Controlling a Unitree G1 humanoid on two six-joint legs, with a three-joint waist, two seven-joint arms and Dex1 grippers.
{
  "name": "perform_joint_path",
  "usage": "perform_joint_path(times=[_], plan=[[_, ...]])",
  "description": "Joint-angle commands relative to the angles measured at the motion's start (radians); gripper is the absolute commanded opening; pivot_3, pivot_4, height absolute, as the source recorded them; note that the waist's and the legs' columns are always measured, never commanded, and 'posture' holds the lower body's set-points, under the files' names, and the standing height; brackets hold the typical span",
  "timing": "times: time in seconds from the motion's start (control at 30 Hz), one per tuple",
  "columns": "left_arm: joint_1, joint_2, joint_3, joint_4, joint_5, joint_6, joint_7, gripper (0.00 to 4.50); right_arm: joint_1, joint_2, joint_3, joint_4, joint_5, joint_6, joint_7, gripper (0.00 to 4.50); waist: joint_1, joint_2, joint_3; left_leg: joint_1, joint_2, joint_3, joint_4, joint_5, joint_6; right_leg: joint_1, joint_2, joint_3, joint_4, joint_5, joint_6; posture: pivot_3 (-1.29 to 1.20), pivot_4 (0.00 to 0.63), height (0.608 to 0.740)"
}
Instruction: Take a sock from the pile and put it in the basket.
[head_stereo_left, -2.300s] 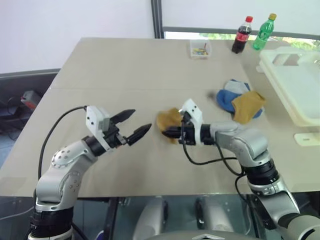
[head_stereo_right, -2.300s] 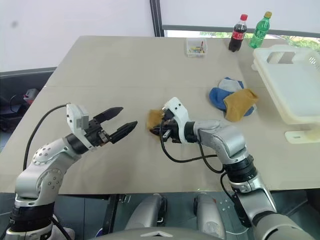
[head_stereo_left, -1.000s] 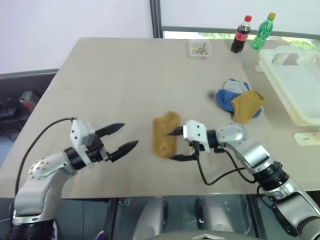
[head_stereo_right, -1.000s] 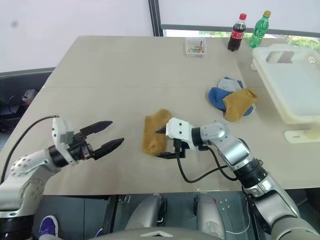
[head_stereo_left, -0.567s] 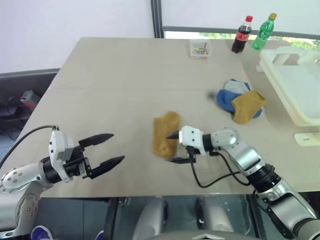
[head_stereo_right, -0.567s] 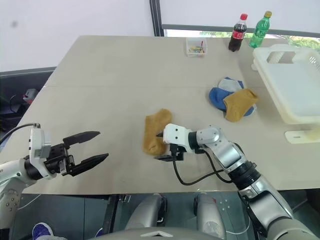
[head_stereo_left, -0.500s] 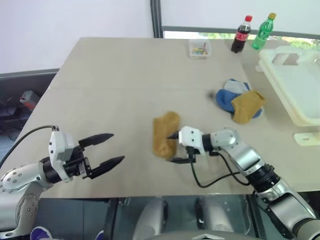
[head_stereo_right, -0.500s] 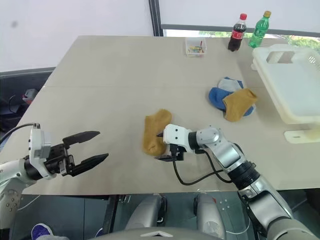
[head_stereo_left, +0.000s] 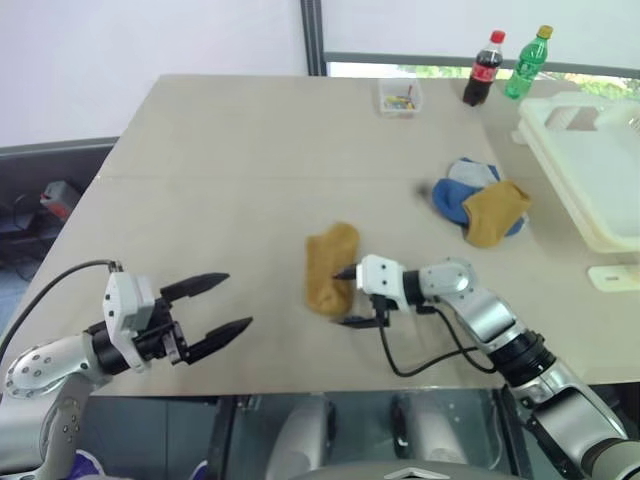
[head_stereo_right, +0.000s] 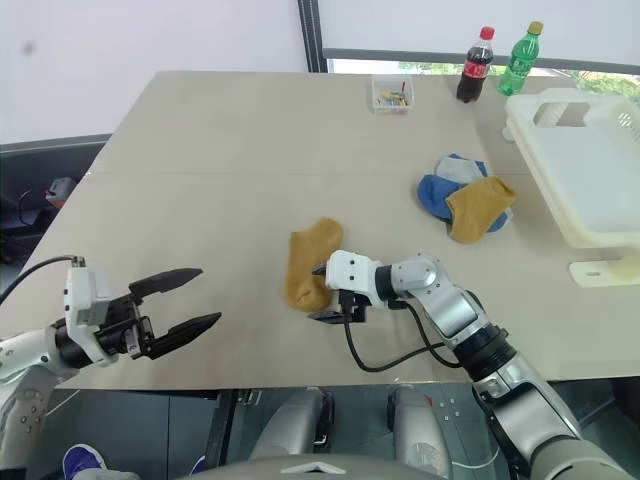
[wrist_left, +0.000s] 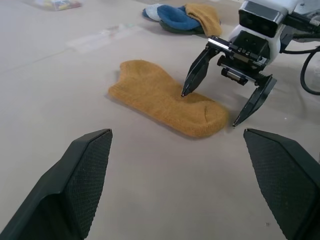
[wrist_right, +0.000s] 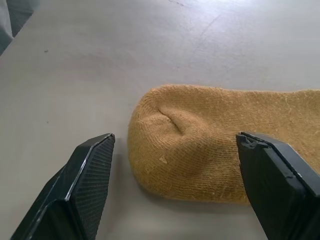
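Sock (head_stereo_left: 328, 270) now flat, released

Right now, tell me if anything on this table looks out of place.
One mustard sock lies flat by itself mid-table, apart from the pile and outside the basket. The right end effector sits open at its toe end, not gripping it. Nothing looks spilled or damaged.

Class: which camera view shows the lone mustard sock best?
The left wrist view: the whole mustard sock lies flat, right tool open over it. The right wrist view shows one end; both eye views show it small.
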Motion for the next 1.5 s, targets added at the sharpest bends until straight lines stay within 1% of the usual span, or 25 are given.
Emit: perform_joint_path(times=[0.03,0.07,0.33,0.6,0.63,0.7,0.73,0.77,0.8,1.0,1.3,1.37,1.5], plan=[[-0.016,0.0,-0.002,-0.012,0.001,-0.023,-0.002,4.5,-0.003,0.01,-0.031,-0.029,0.016,-0.007,-0.008,3.16,0.0,0.0,0.0,0.0,0.0,0.0,0.0,0.0,0.0,0.0,0.0,0.0,0.0,0.0,0.0,0.0,0.15,0.74],[-0.018,0.0,-0.004,-0.006,0.003,-0.026,-0.004,4.5,-0.001,0.009,-0.027,-0.027,0.006,-0.015,-0.014,2.75,0.0,0.0,0.0,0.0,0.0,0.0,0.0,0.0,0.0,0.0,0.0,0.0,0.0,0.0,0.0,0.0,0.15,0.74],[-0.049,-0.007,-0.028,0.018,0.011,-0.039,-0.006,4.5,0.016,0.007,-0.044,-0.059,0.009,0.002,-0.048,2.75,0.0,0.0,0.0,0.0,0.0,0.0,0.0,0.0,0.0,0.0,0.001,0.0,0.0,0.001,0.001,0.0,0.15,0.74],[-0.054,-0.004,-0.035,0.032,0.013,-0.048,-0.013,4.5,0.044,-0.011,-0.074,-0.121,0.069,0.07,-0.019,2.75,0.0,0.0,0.0,0.0,0.0,0.0,0.0,0.0,0.0,0.0,0.001,0.0,0.0,0.001,0.003,0.0,0.15,0.74],[-0.054,-0.005,-0.037,0.032,0.014,-0.049,-0.014,4.5,0.046,-0.012,-0.079,-0.129,0.079,0.083,-0.017,2.97,0.0,0.0,0.0,0.0,0.0,0.0,0.0,0.0,0.0,0.0,0.001,0.0,0.0,0.001,0.003,0.0,0.15,0.74],[-0.051,-0.007,-0.039,0.03,0.014,-0.05,-0.014,4.5,0.051,-0.017,-0.082,-0.144,0.092,0.103,-0.011,3.6,0.001,0.0,0.0,0.0,0.0,0.0,0.0,0.0,0.0,0.0,0.0,0.0,0.0,0.001,0.003,0.0,0.15,0.74],[-0.049,-0.008,-0.041,0.03,0.014,-0.052,-0.013,4.5,0.052,-0.02,-0.083,-0.15,0.094,0.107,-0.009,4.07,0.0,0.0,0.0,0.0,0.0,0.0,0.0,0.0,0.0,0.0,0.0,0.0,0.0,0.001,0.003,0.0,0.15,0.74],[-0.048,-0.009,-0.042,0.029,0.015,-0.053,-0.013,4.5,0.054,-0.021,-0.085,-0.153,0.094,0.106,-0.013,4.32,0.0,0.0,0.0,0.0,0.0,0.0,0.0,0.0,0.0,0.0,0.0,0.0,0.0,0.001,0.003,0.0,0.15,0.74],[-0.046,-0.01,-0.043,0.028,0.015,-0.054,-0.012,4.5,0.055,-0.02,-0.089,-0.154,0.091,0.103,-0.021,4.43,0.0,0.0,0.0,0.0,0.0,0.0,0.0,0.0,0.0,0.0,0.0,0.0,0.0,0.001,0.003,0.0,0.15,0.74],[-0.046,-0.016,-0.047,0.029,0.02,-0.057,-0.008,4.5,0.052,-0.012,-0.09,-0.146,0.072,0.082,-0.05,4.43,0.0,0.0,0.0,0.0,0.0,0.0,0.0,0.0,0.0,0.0,0.001,0.0,0.0,0.001,0.003,0.0,0.15,0.74],[-0.043,-0.02,-0.049,0.026,0.023,-0.059,-0.006,4.5,0.052,-0.01,-0.084,-0.147,0.072,0.08,-0.053,4.43,0.0,0.0,0.0,0.0,0.0,0.0,0.0,0.0,0.0,0.0,0.001,0.0,0.0,0.001,0.003,0.0,0.15,0.74],[-0.043,-0.02,-0.05,0.026,0.024,-0.059,-0.007,4.5,0.053,-0.009,-0.083,-0.148,0.071,0.078,-0.056,3.9,0.0,0.0,0.0,0.0,0.0,0.0,0.0,0.0,0.0,0.0,0.001,0.0,0.0,0.001,0.003,0.0,0.15,0.74],[-0.047,-0.019,-0.052,0.027,0.025,-0.058,-0.006,4.5,0.054,-0.004,-0.081,-0.144,0.061,0.068,-0.071,3.9,0.0,0.0,0.0,0.0,0.0,0.0,0.0,0.0,0.0,0.0,0.001,0.0,0.0,0.001,0.003,0.0,0.15,0.74]])
